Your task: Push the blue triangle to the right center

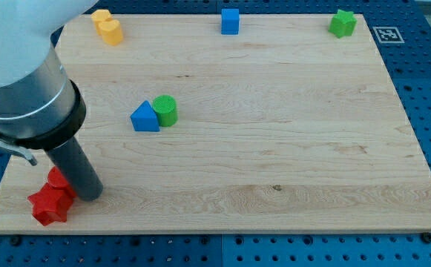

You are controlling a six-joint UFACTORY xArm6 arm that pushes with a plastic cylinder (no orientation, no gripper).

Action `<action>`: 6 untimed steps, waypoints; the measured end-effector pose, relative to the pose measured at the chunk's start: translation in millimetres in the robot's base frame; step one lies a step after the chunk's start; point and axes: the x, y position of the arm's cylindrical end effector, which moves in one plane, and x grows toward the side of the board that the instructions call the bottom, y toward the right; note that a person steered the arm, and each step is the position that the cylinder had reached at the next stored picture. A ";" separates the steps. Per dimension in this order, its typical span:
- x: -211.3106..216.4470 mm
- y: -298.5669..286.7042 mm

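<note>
The blue triangle [145, 117] lies left of the board's middle, touching a green cylinder [165, 110] on its right side. My tip [89, 196] is at the view's lower left, well below and left of the blue triangle. It stands right beside two red blocks [53, 197], which the rod partly hides.
A wooden board [274, 148] holds all blocks. A yellow block [107, 27] sits at the top left, a blue cube [230, 21] at the top centre, a green star-like block [342, 24] at the top right. The arm's wide grey body [22, 96] covers the left edge.
</note>
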 end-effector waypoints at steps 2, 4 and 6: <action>0.0 1.2; -43.9 38.6; -71.9 51.0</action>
